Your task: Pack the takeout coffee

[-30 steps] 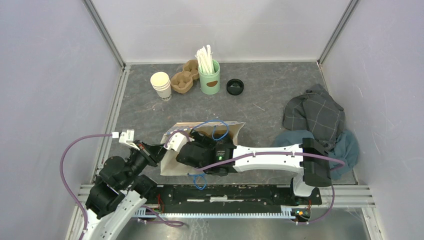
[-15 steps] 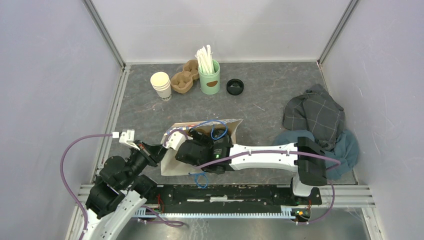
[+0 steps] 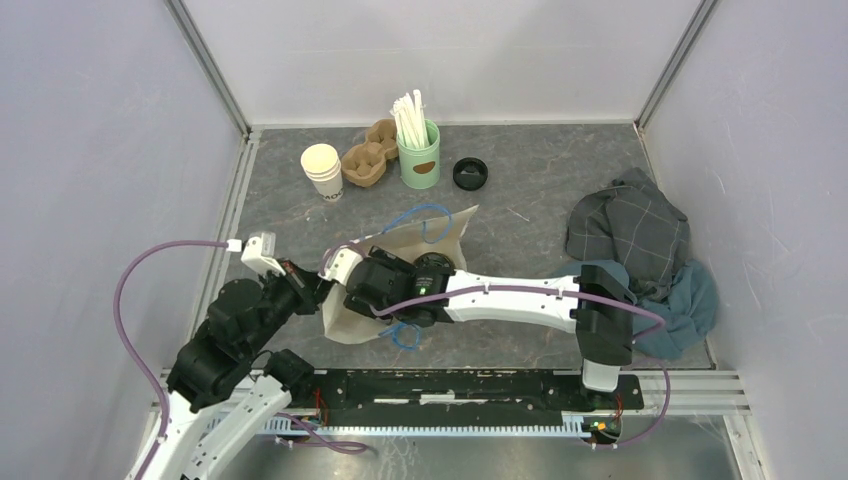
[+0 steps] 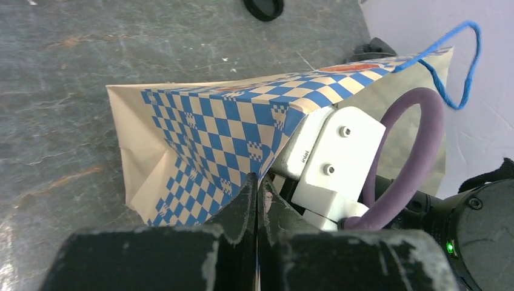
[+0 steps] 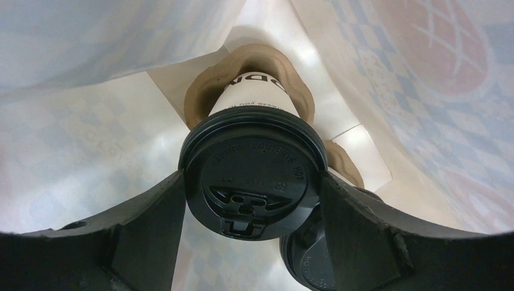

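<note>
While left fingers pinch the bag, right fingers clasp the takeout coffee inside it.

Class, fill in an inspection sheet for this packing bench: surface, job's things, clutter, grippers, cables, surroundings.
Surface: grey table, marbled.
Job's things: takeout coffee, lidded, seated in a pulp carrier inside the checked paper bag.
Clutter: stacked cups, spare carrier, green holder of white sticks and loose lid along the back; cloths at right.
Grippers: left gripper shut on the bag's edge; right gripper inside the bag, clamped on the coffee's lid.
Cables: purple cables loop along both arms; one sits at the bag's mouth.
Surroundings: pale walls, metal frame posts.
</note>
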`<action>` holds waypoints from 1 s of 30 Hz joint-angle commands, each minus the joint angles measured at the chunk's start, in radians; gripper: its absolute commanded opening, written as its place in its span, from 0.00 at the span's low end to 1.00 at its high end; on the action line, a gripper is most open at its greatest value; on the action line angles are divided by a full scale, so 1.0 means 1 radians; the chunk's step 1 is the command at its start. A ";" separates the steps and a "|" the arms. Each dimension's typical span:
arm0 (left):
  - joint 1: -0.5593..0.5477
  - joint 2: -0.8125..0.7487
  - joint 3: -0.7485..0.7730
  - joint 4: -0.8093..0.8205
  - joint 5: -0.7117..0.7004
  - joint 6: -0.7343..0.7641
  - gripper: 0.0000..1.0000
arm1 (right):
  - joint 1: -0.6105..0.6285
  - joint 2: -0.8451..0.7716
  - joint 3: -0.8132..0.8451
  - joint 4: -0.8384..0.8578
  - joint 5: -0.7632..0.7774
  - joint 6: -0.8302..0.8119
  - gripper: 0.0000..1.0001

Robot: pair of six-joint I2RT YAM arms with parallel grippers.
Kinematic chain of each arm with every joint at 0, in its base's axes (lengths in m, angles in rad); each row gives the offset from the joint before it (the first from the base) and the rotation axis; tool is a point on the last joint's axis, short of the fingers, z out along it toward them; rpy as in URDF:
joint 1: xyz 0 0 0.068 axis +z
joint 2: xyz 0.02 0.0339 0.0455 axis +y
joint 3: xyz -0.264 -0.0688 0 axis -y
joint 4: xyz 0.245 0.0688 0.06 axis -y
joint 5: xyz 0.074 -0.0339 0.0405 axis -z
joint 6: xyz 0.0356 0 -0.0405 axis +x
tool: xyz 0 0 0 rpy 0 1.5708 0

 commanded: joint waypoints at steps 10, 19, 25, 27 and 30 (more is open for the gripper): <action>-0.002 0.158 0.122 -0.015 -0.173 -0.012 0.02 | -0.101 0.189 0.124 -0.206 -0.309 -0.002 0.66; -0.002 0.217 0.124 -0.001 -0.215 -0.027 0.02 | -0.141 0.302 0.132 -0.255 -0.366 -0.041 0.67; -0.002 0.236 0.128 0.012 -0.221 -0.037 0.02 | -0.145 0.333 0.220 -0.291 -0.360 -0.071 0.69; -0.002 0.240 0.130 0.019 -0.207 -0.038 0.02 | -0.145 0.328 0.272 -0.298 -0.365 -0.071 0.71; -0.003 0.241 0.133 0.018 -0.182 -0.053 0.02 | -0.146 0.341 0.377 -0.344 -0.394 -0.067 0.73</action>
